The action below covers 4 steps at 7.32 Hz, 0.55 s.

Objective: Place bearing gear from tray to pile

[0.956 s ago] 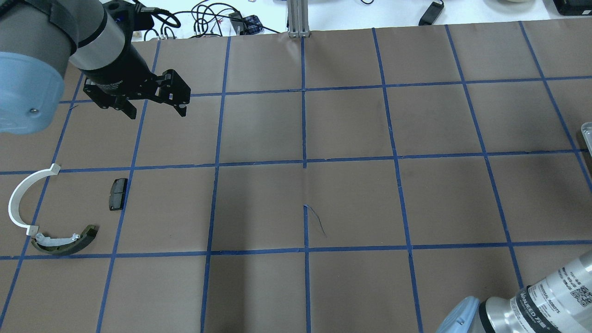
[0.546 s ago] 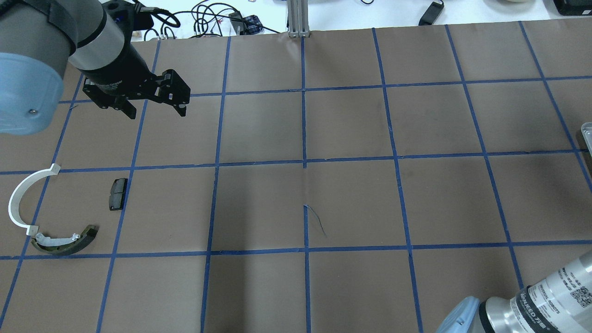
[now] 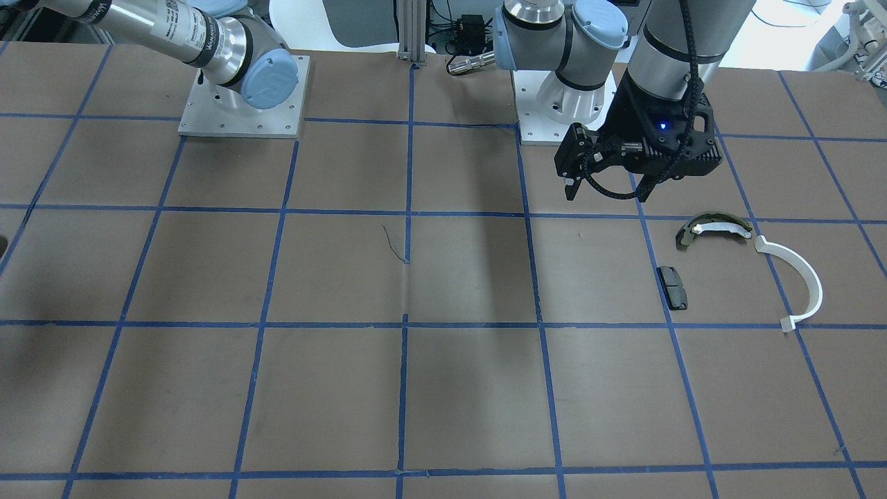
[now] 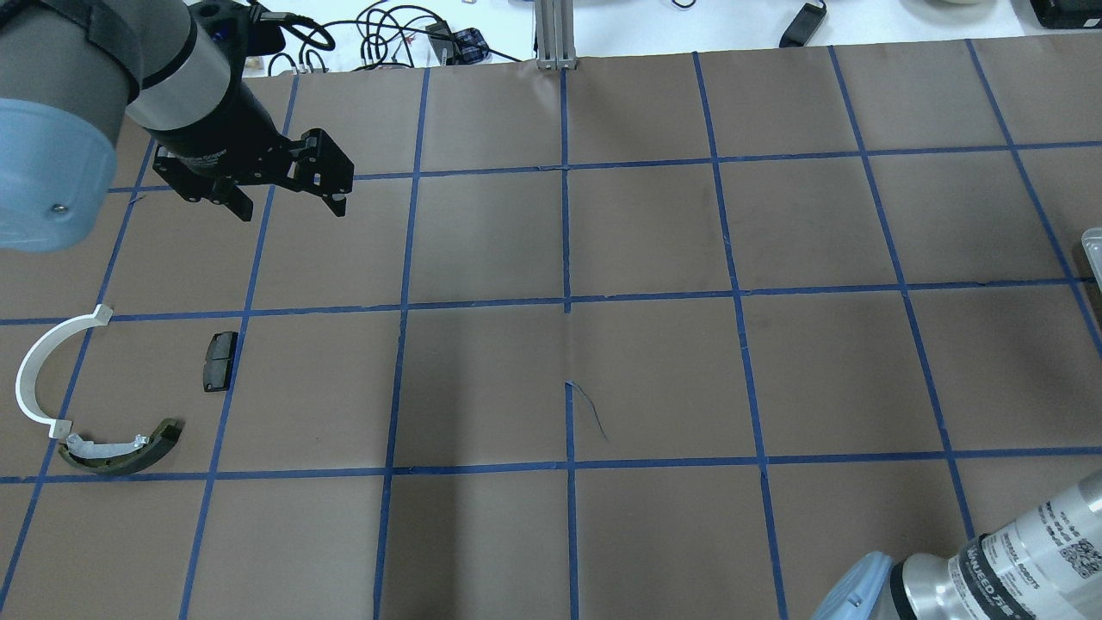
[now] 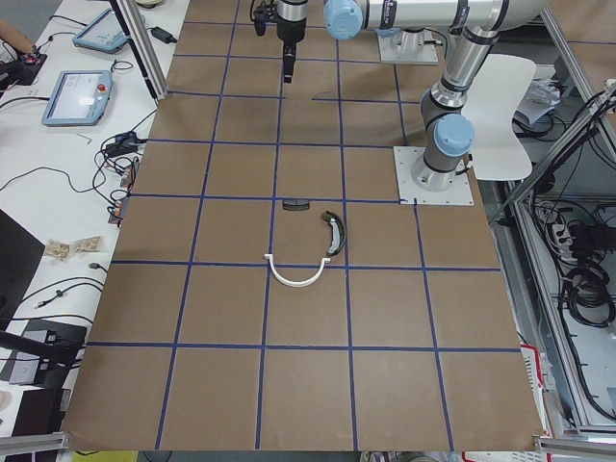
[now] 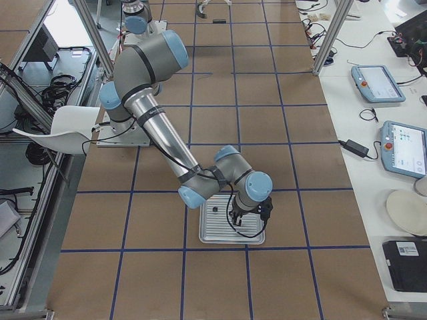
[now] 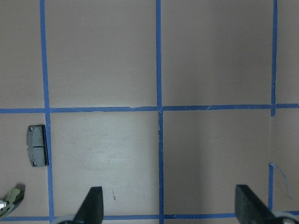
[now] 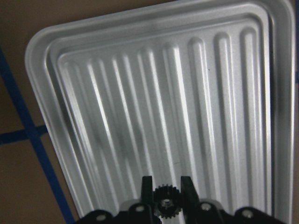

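In the right wrist view my right gripper [image 8: 166, 187] has its fingers closed on the sides of a small black toothed bearing gear [image 8: 165, 203], over the ribbed metal tray [image 8: 140, 93]. In the exterior right view this gripper [image 6: 249, 219] hangs over the tray [image 6: 223, 235]. The pile lies at the table's left: a white half-ring strip [image 4: 30, 370], an olive-green shoe [image 4: 120, 452] and a black pad [image 4: 219, 360]. My left gripper [image 4: 291, 208] is open and empty, above the table beyond the pile. The pad [image 7: 37, 145] also shows in the left wrist view.
The table is brown paper with a blue tape grid. The tray's corner [image 4: 1093, 245] shows at the right edge overhead. A small dark spot [image 6: 215, 208] sits on the tray's far side. Cables and tablets lie beyond the table edge.
The right arm's forearm has shifted slightly toward the lower right in the overhead view. The left gripper has barely moved and stays open. The pile is unchanged.
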Tool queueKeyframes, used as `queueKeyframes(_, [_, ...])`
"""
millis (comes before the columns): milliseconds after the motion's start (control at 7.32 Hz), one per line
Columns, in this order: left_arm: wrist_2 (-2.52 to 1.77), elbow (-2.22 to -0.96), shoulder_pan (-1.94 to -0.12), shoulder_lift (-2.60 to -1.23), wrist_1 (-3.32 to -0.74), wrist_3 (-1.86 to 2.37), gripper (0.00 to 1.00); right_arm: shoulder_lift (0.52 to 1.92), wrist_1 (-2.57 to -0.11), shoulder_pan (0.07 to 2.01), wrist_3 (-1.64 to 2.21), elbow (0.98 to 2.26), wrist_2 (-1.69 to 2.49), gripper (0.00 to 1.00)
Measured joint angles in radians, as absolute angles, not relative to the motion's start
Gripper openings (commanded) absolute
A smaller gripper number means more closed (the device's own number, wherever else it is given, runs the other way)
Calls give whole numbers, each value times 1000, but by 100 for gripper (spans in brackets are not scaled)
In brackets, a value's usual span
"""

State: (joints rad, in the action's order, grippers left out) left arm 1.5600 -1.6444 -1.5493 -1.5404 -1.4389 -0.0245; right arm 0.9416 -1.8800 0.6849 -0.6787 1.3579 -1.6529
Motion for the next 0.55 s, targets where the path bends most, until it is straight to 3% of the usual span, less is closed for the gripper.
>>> queueKeyframes(546, [1560, -1644, -1549, -1539, -1439, -25, 100, 1102, -1696, 989, -348, 1371, -1558, 0])
